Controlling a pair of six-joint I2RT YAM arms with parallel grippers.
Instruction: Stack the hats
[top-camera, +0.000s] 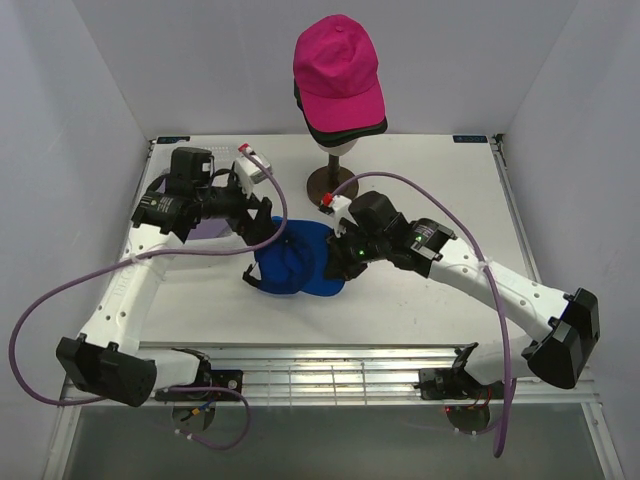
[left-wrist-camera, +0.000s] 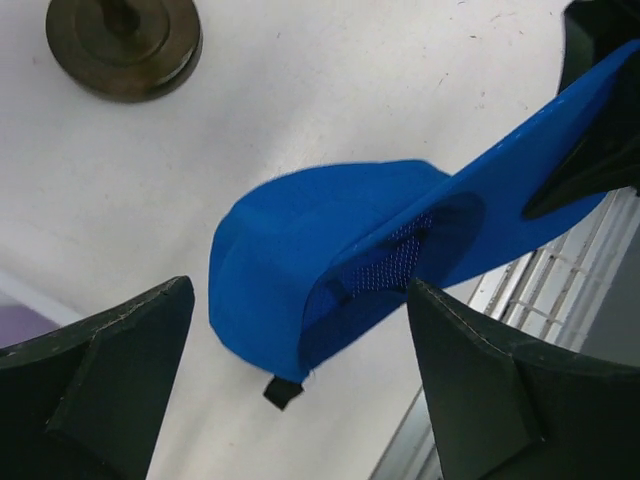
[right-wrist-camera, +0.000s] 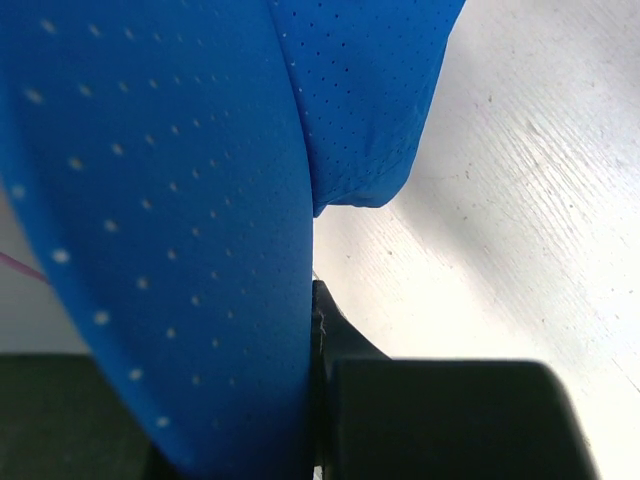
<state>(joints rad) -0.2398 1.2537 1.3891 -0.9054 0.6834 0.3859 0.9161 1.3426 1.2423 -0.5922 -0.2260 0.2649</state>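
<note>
A bright blue hat (top-camera: 290, 265) is held up above mid-table, its brim raised toward the right. My right gripper (top-camera: 338, 256) is shut on that brim; in the right wrist view the blue brim (right-wrist-camera: 170, 250) is pressed against the dark finger (right-wrist-camera: 430, 410). My left gripper (top-camera: 262, 225) hovers open just behind the cap, and its wrist view shows the blue hat (left-wrist-camera: 290, 260) between and beyond its wide-apart fingers (left-wrist-camera: 100, 380), untouched. A magenta hat (top-camera: 338, 65) tops a stack of darker hats (top-camera: 348, 130) on the mannequin head. A lavender hat (top-camera: 205, 230) is mostly hidden beneath the left arm.
The brown round base of the mannequin stand (top-camera: 330, 183) sits just behind the blue hat and shows as the stand base (left-wrist-camera: 125, 40) in the left wrist view. A metal grille (top-camera: 330, 375) runs along the near table edge. Pale walls enclose the table on three sides.
</note>
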